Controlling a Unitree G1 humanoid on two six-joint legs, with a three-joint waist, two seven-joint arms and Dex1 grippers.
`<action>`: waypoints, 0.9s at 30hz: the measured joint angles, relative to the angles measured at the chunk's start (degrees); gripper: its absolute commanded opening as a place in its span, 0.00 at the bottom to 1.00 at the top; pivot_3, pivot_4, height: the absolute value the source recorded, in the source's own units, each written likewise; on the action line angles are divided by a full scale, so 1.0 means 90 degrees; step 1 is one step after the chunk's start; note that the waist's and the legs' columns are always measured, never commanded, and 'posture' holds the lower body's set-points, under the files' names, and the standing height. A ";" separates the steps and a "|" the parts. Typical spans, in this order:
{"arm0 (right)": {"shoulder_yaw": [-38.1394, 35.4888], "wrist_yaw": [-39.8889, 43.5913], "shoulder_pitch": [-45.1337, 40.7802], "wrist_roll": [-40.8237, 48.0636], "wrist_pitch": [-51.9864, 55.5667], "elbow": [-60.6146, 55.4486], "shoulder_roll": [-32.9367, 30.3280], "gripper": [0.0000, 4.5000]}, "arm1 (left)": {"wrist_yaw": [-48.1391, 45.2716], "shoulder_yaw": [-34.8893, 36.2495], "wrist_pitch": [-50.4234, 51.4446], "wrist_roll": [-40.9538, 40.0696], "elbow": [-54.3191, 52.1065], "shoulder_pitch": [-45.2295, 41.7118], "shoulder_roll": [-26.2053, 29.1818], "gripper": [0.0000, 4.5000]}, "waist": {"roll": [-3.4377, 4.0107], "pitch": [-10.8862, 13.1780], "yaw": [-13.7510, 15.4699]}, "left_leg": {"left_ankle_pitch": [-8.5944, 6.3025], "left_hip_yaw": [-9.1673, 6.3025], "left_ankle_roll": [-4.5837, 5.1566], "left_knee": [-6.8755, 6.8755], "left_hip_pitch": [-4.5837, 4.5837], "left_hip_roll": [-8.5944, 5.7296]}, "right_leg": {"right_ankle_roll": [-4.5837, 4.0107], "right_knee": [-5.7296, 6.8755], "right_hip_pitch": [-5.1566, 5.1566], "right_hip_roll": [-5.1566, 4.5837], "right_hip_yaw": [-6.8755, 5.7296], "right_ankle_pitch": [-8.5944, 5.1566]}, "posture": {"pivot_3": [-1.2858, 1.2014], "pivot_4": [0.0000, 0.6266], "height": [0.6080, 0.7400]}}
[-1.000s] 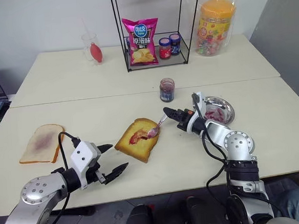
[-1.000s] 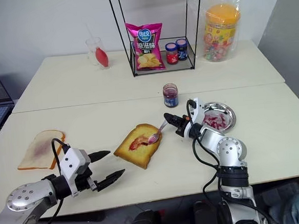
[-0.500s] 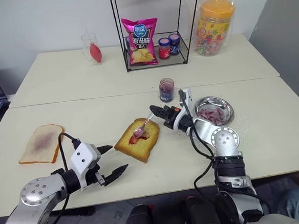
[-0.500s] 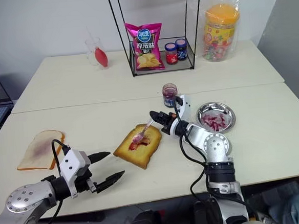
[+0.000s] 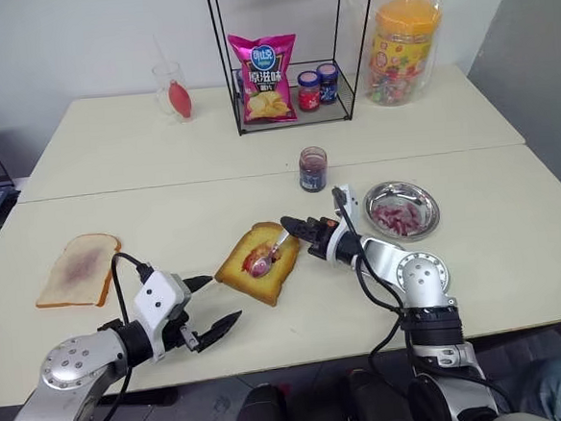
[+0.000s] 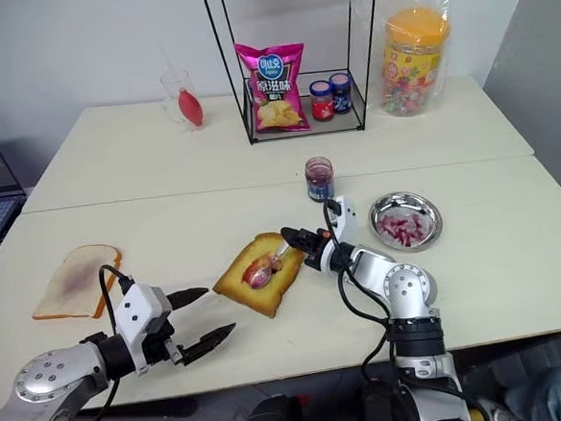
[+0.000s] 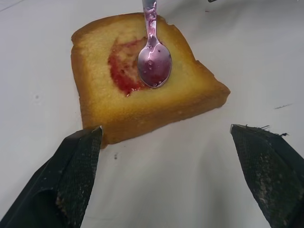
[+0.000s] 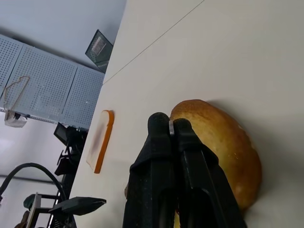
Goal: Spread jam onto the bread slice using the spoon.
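jam (image 7: 124, 71) spreading under way: right pincer (image 6: 292, 237), clamped on spoon (image 7: 154, 64), rests bowl on bread slice (image 7: 142, 102) near tabletop's front edge; left pincer (image 5: 213, 300) gapes empty. next: wider strokes.

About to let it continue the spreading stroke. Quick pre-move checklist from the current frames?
1. Right gripper shut on the spoon handle: ok.
2. Spoon bowl over the bread slice, on the jam patch: ok.
3. Jam coverage: not ok, only a small red smear near the middle; most of the slice is bare.
4. Bread slice flat on the table, nothing touching its edges: ok.
5. Left gripper open, short of the slice and out of the stroke path: ok.
6. Jam left in the spoon bowl for another pass: cannot tell, just a thin film visible.
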 measured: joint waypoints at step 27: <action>-0.0552 -0.0377 -0.0175 0.0251 -0.0407 0.0215 0.0193 0.01 | 0.0105 -0.0018 0.0040 -0.0001 -0.0041 -0.0145 0.0003 1.00 | 0.0001 0.0001 -0.0003 | 0.0000 0.0003 0.0000 -0.0006 -0.0001 0.0007 | -0.0001 -0.0002 -0.0003 0.0018 0.0010 -0.0001 | 0.52 0.24 1.00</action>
